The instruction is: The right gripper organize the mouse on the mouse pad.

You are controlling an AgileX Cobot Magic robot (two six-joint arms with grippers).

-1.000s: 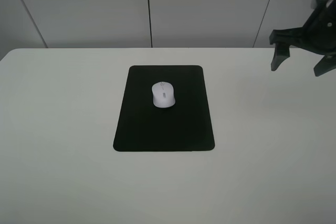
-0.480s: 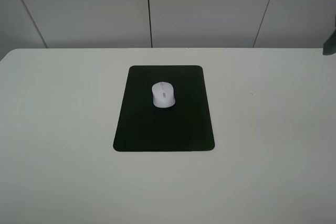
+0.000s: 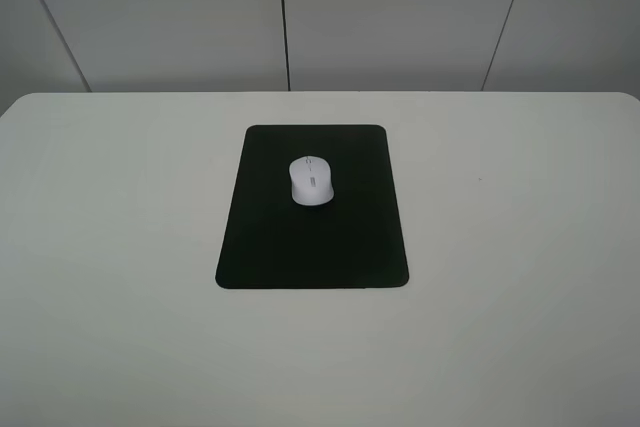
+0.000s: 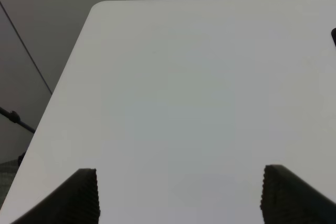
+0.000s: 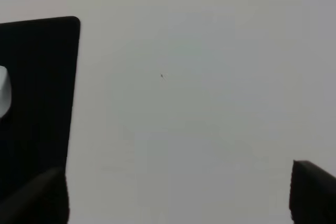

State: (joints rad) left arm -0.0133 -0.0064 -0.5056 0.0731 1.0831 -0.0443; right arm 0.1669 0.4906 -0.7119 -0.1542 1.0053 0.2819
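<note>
The white mouse (image 3: 312,180) lies on the upper middle of the black mouse pad (image 3: 312,242), which lies flat at the table's centre. Neither gripper shows in the exterior high view. In the right wrist view my right gripper (image 5: 176,203) is open and empty, its fingertips (image 5: 315,190) wide apart above bare table to the right of the pad (image 5: 37,103). A sliver of the mouse (image 5: 2,90) shows at that frame's edge. My left gripper (image 4: 181,203) is open and empty over the table's left part.
The white table (image 3: 500,247) has rounded corners, and grey wall panels (image 3: 400,17) stand behind it. In the left wrist view the table's left edge (image 4: 63,93) drops off to the floor.
The right gripper, hanging open at the upper right of the exterior high view a second ago, has drawn off to the right and out of that view. Mouse and pad have not moved.
</note>
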